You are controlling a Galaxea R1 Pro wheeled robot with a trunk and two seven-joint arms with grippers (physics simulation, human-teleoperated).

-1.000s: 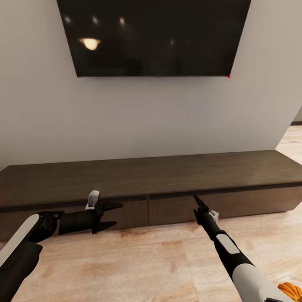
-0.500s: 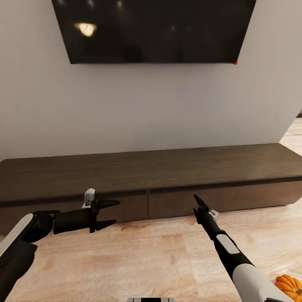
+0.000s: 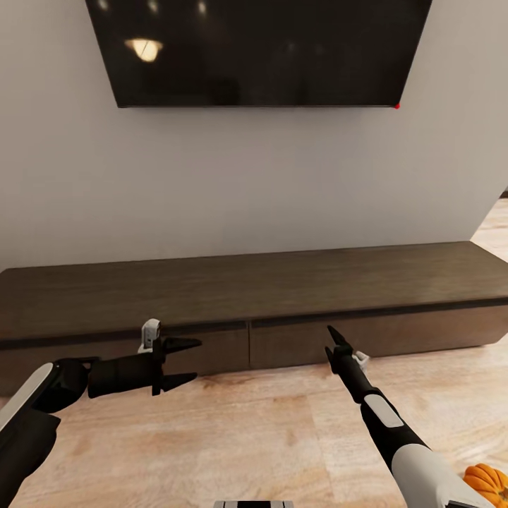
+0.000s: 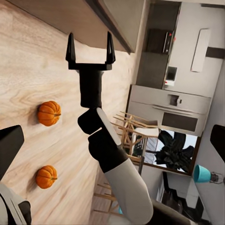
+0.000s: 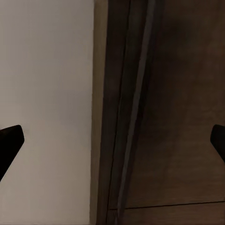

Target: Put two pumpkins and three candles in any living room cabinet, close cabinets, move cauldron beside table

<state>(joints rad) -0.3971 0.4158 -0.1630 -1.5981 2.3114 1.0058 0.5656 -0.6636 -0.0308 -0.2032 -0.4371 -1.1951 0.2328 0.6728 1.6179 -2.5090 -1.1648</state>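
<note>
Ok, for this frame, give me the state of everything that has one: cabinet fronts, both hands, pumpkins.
cabinet: all visible fronts shut, nothing on top.
left hand: open, empty, level with the cabinet front.
right hand: open, empty, aimed at the cabinet front.
pumpkins: two, on the wood floor, apart from each other, not yet stowed.

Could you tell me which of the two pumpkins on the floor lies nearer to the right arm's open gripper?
In the left wrist view, the pumpkin nearer the cabinet lies closer to the right gripper; the other pumpkin sits farther back along the arm.
</note>
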